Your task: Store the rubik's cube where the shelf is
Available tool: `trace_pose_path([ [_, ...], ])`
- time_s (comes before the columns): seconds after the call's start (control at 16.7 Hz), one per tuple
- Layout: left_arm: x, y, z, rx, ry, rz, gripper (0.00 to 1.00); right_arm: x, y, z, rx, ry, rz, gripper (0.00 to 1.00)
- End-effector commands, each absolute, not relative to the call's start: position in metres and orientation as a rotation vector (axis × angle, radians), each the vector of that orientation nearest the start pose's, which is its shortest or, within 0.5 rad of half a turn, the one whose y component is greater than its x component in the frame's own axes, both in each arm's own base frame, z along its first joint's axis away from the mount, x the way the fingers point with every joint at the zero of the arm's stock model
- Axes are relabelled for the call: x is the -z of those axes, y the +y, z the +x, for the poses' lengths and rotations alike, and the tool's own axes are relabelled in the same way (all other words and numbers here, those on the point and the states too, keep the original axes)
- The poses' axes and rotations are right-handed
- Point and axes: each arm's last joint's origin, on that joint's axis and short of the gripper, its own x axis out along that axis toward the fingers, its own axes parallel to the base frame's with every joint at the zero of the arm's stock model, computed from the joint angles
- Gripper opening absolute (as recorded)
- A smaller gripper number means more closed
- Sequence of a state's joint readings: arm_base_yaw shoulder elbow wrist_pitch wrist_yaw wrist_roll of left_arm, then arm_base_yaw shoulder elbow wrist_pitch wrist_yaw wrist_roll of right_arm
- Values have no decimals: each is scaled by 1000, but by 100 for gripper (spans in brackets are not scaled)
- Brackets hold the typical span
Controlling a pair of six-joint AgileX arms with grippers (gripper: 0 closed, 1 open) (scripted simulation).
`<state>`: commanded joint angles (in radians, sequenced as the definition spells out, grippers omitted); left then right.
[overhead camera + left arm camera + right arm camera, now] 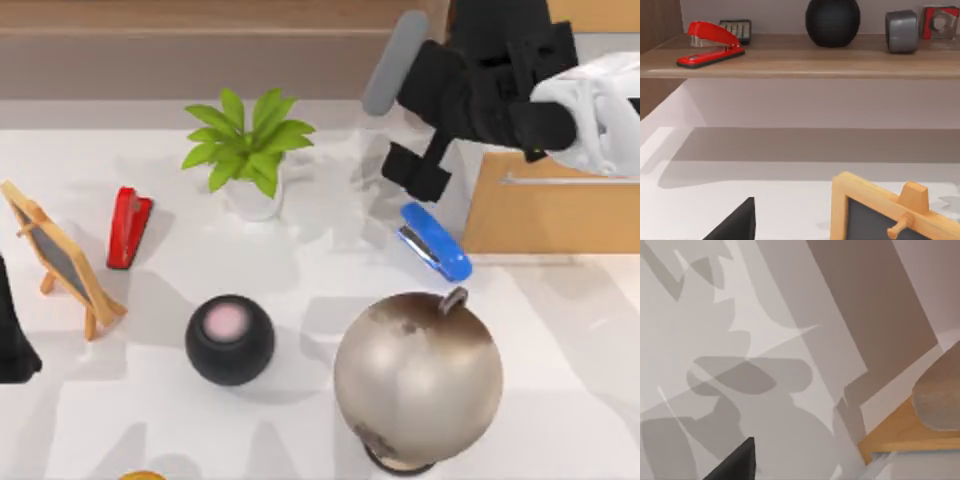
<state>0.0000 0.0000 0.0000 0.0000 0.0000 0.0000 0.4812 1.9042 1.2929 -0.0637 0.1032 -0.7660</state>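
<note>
Right claw (418, 172) hovers by the shelf (200, 50) — its board lying left-right.

I can read no text, label, brand, number or sign anywhere in my views. The little chalkboard (62, 256) on its wooden easel is blank slate. The red stapler (710, 44) on the shelf (800, 62) carries no lettering I can make out. The dark keypad-like thing (736, 29) behind it shows rows of pale keys, too small for me to read.
</note>
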Motion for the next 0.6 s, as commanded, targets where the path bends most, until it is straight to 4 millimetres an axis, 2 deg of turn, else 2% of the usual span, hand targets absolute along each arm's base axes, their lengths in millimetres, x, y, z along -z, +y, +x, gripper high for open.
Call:
trace_pose_path([
  [0.18, -160, -1, 106, 0, 0, 0, 100, -228, 186, 399, -570, 705, -758, 100],
  [0.3, -160, -1, 106, 0, 0, 0, 100, -244, 173, 415, -506, 860, -626, 100],
  [0.48, -160, -1, 106, 0, 0, 0, 100, -256, 144, 437, -366, 1081, -414, 100],
  [0.6, -160, -1, 106, 0, 0, 0, 100, -257, 123, 450, -257, 1210, -277, 100],
])
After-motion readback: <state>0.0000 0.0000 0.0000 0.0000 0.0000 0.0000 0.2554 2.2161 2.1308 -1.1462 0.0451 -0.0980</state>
